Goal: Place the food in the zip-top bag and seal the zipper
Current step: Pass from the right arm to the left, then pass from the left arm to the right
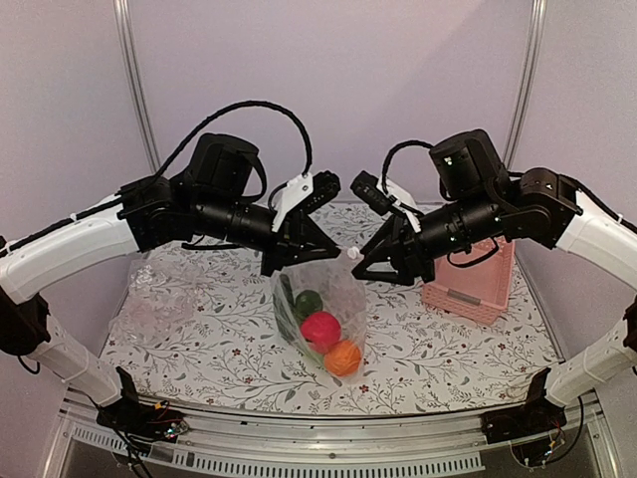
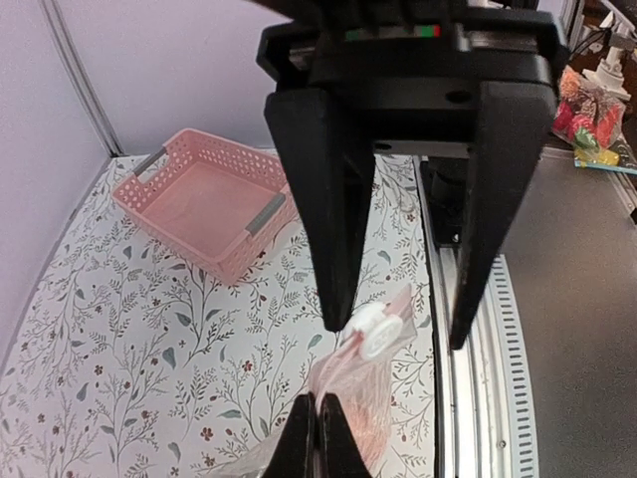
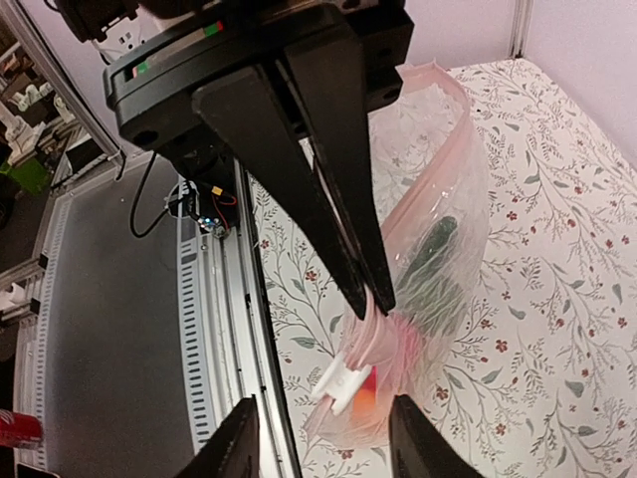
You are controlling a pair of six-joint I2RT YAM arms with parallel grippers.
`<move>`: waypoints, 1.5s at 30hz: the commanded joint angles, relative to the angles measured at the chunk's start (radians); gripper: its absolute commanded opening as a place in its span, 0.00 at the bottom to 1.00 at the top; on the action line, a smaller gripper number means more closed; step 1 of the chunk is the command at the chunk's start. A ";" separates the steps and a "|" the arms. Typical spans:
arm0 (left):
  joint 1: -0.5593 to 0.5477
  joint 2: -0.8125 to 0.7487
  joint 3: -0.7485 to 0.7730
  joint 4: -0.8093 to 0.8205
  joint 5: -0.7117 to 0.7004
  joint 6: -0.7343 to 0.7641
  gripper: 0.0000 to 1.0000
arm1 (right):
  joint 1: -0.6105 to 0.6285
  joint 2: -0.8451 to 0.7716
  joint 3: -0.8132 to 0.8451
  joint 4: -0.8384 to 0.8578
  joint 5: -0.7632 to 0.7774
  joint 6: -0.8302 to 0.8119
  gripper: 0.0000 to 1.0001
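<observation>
The zip-top bag point(image 1: 333, 289) hangs between my two grippers over the table. Inside it I see a green apple point(image 1: 308, 302), a red apple point(image 1: 320, 327), an orange point(image 1: 342, 357) and a dark cucumber point(image 3: 433, 254); I cannot make out the mango. My left gripper point(image 2: 318, 438) is shut on the pinkish zipper strip point(image 3: 453, 110) at the bag's top edge. My right gripper point(image 3: 326, 443) is open, with the white slider point(image 3: 343, 378) just ahead of its fingertips and not gripped. The slider also shows in the left wrist view point(image 2: 378, 329).
An empty pink slatted basket point(image 1: 473, 284) stands at the right, behind my right arm, and shows in the left wrist view point(image 2: 204, 199). A hazy clear film point(image 1: 159, 289) lies at the left. The metal front rail point(image 1: 328, 438) runs along the near edge.
</observation>
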 commanded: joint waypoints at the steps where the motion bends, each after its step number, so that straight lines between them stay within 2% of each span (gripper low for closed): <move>1: -0.013 -0.022 0.029 -0.006 -0.086 -0.091 0.00 | 0.000 -0.077 -0.069 0.120 0.118 0.051 0.57; 3: -0.012 -0.033 0.050 -0.021 -0.144 -0.140 0.00 | 0.000 -0.123 -0.127 0.201 0.158 0.075 0.70; 6: -0.012 -0.041 0.087 -0.056 -0.198 -0.217 0.00 | 0.000 -0.196 -0.237 0.355 0.196 0.138 0.79; 9: -0.011 -0.043 0.121 -0.102 -0.226 -0.279 0.00 | 0.000 -0.245 -0.343 0.505 0.221 0.188 0.81; 14: -0.011 -0.058 0.139 -0.147 -0.214 -0.287 0.00 | 0.001 -0.246 -0.370 0.615 0.248 0.229 0.80; 18: -0.011 -0.079 0.124 -0.155 -0.201 -0.277 0.00 | 0.000 -0.194 -0.344 0.637 0.227 0.237 0.72; 24: -0.011 -0.080 0.120 -0.173 -0.213 -0.312 0.00 | 0.002 -0.117 -0.287 0.636 0.079 0.241 0.62; 28: -0.012 -0.082 0.109 -0.175 -0.212 -0.322 0.00 | 0.010 -0.100 -0.284 0.637 0.083 0.242 0.57; 40: -0.012 -0.086 0.097 -0.159 -0.196 -0.330 0.00 | 0.012 -0.040 -0.247 0.640 0.082 0.256 0.25; 45: -0.011 -0.087 0.092 -0.153 -0.194 -0.334 0.00 | 0.012 -0.033 -0.248 0.641 0.080 0.254 0.07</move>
